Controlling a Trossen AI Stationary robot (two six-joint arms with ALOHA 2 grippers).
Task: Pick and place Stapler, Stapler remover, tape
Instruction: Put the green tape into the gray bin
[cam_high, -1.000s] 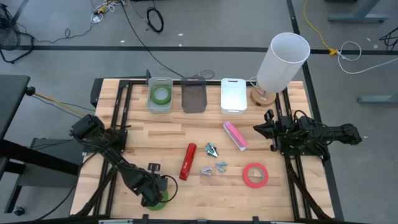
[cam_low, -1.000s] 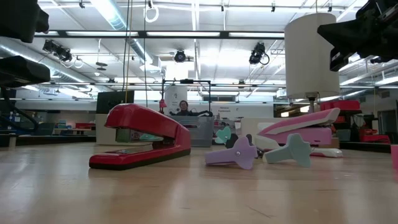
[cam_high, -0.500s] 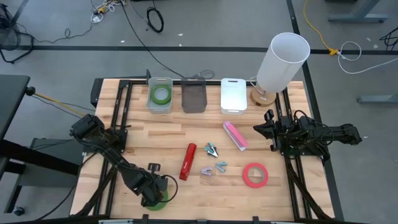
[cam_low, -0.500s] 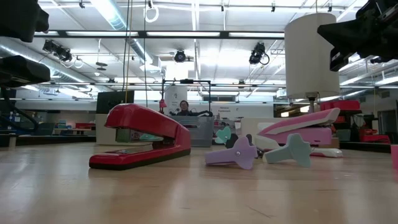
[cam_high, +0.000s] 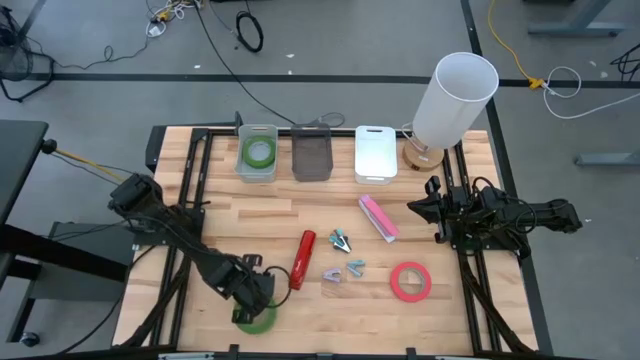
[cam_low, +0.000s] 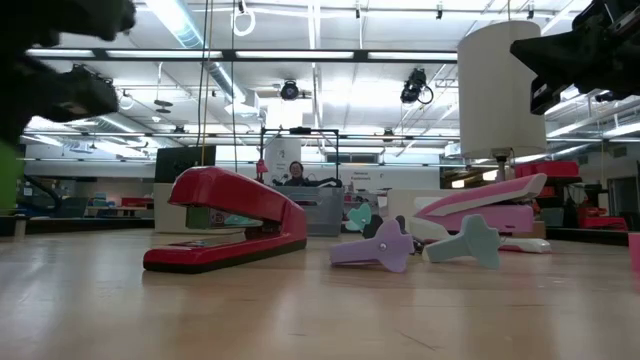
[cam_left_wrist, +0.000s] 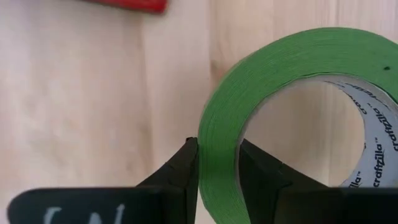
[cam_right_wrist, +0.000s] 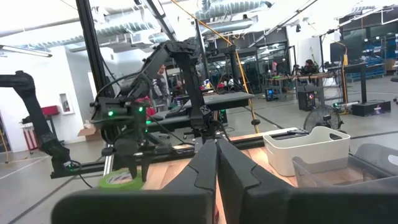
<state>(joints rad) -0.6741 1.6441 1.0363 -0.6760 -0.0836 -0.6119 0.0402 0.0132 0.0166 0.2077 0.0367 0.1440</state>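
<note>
My left gripper (cam_high: 250, 292) stands near the table's front left, shut on a green tape roll (cam_high: 256, 317), which also shows at the low view's left edge (cam_low: 8, 175). A red stapler (cam_high: 302, 258) lies just to its right. Beyond that are a pink stapler (cam_high: 378, 217), three small staple removers (cam_high: 344, 258) and a red-pink tape roll (cam_high: 410, 281), all flat on the table. A second green tape roll (cam_high: 258, 152) lies in the clear bin. My right gripper (cam_right_wrist: 216, 155) waits shut at the table's right edge. My left gripper pinches the green roll's wall (cam_left_wrist: 219, 163), one finger (cam_left_wrist: 186, 171) outside the ring and the other finger (cam_left_wrist: 256, 177) inside its open centre. The fingers come from above, pointing steeply down. The roll hangs tilted below them, clear of the table.
Three bins stand along the far edge: a clear one (cam_high: 240, 165), a dark one (cam_high: 311, 157) and a white one (cam_high: 375, 155). A white lamp (cam_high: 455, 100) rises at the far right. Bare wood lies between the bins and the loose things.
My left gripper has risen and gone a little toward the red stapler, taking the green roll with it. The roll has come up off the table and now shows at the low view's left edge.
</note>
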